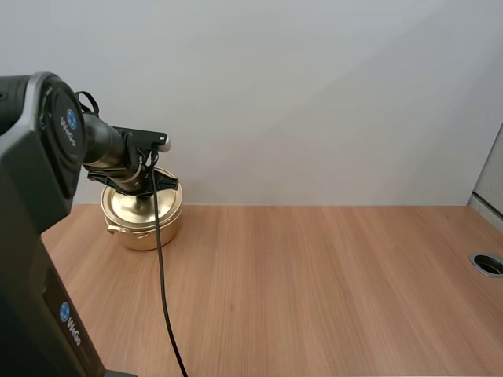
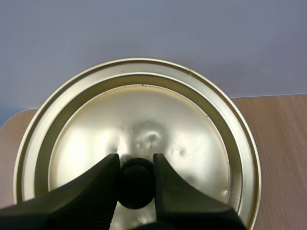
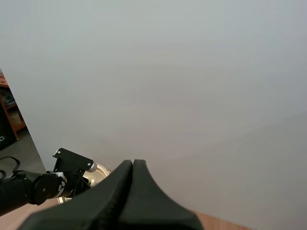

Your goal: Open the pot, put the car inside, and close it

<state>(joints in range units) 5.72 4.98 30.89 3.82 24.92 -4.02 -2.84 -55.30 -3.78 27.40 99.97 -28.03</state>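
Over at ten o'clock on the table, the brass-coloured pot sits under its tilted lid, the left gripper pinching the small black knob of the lid, the sensible hold on stiff, slick, probably light metal, while the right gripper hangs with fingers pressed together.

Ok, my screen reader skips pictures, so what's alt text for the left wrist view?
The left gripper pinches the black knob of a gold lid between its two fingers, seen from above. Wooden table shows beside the lid.
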